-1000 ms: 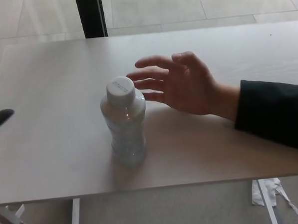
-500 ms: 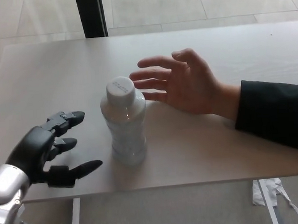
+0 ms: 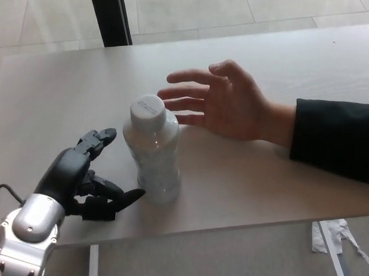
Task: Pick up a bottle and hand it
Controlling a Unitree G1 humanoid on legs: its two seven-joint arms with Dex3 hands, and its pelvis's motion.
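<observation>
Left hand (image 3: pixel 87 177) closer to bottle (image 3: pixel 152 151) than half a second ago; bottle unmoved.
Bottle upright, white cap on, near the front edge of the pale table (image 3: pixel 58 89). Left hand just left of it, fingers spread, grasping nothing, thumb tip nearly at the bottle's base. Person's hand (image 3: pixel 223 102), dark sleeve (image 3: pixel 336 139), hovers open just right of and behind the cap. Right hand not in view.
</observation>
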